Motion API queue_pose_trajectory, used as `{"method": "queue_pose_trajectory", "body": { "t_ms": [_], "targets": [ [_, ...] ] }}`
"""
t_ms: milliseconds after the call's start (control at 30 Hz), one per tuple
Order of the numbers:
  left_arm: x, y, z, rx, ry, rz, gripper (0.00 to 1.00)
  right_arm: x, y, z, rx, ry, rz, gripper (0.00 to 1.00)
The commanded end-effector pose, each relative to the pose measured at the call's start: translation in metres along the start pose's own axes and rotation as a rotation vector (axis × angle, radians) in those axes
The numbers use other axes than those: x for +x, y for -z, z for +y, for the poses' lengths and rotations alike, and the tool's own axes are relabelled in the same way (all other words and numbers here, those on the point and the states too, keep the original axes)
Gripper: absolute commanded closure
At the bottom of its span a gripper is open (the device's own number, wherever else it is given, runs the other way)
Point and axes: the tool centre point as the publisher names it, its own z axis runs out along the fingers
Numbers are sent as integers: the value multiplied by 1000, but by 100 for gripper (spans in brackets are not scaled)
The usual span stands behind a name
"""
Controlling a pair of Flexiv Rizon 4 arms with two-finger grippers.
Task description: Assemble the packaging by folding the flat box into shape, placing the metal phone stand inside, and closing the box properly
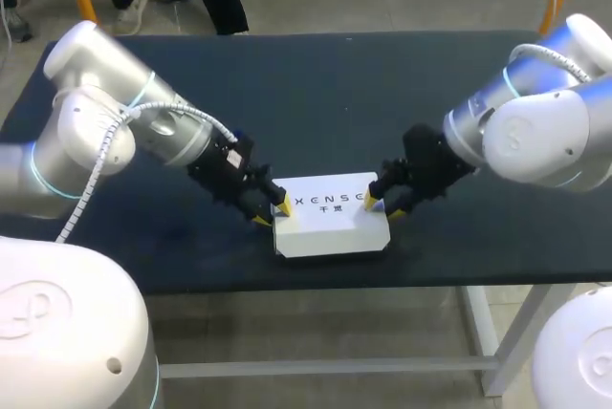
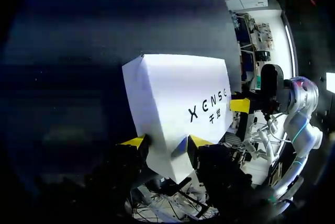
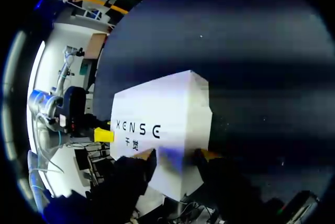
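the box (image 1: pixel 333 218) lies folded into shape with its lid down and print side up. it sits on the table (image 1: pixel 316 84) near the front edge, about midway between the left and right edges. the metal phone stand shows nowhere on the table, so i judge it is already inside (no view looks into the box). that puts the task at its last step, seating the ends so the closure sits flat.

the left pincer (image 1: pixel 273 211) is at the box's left end, with its fingers either side of that end and both against the card, pinching it. the right pincer (image 1: pixel 381 206) is at the opposite end. its tips are partly hidden in its own wrist view, but it seems to pinch that end likewise. each arm comes in from its own side edge of the table, and the box is held between them.

as i judge it, the next move calls for light, even pressure. thin card dents or bows if one side squeezes harder, and a lopsided push would skew the box or slide it toward the front edge. letting go one end at a time would leave the other end to steady it.

the table is dark, flat and matte. far more of it lies behind the box, toward the far edge, than in front.
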Motion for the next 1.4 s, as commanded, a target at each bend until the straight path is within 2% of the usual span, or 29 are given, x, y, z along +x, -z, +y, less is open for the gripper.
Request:
{"method": "queue_pose_trajectory", "body": {
  "t_ms": [33, 233, 567, 833, 1400],
  "targets": [
    [4, 0, -4, -16, -1, -9, 47, 2, 2, 4, 74, 2, 28, 45],
    [5, 0, -4, -26, -2, -12, 49, 4, 0, 5, 86, -3, 24, 47],
    [8, 2, -2, -35, 8, -18, 47, 8, 4, 5, 99, -7, 18, 43],
    [9, 5, 0, -53, 18, -21, 44, 10, 6, 5, 120, -16, 12, 44],
    [14, 4, 3, -98, 66, -36, 42, 15, 8, 4, 184, -51, 0, 48]
  ]
}}
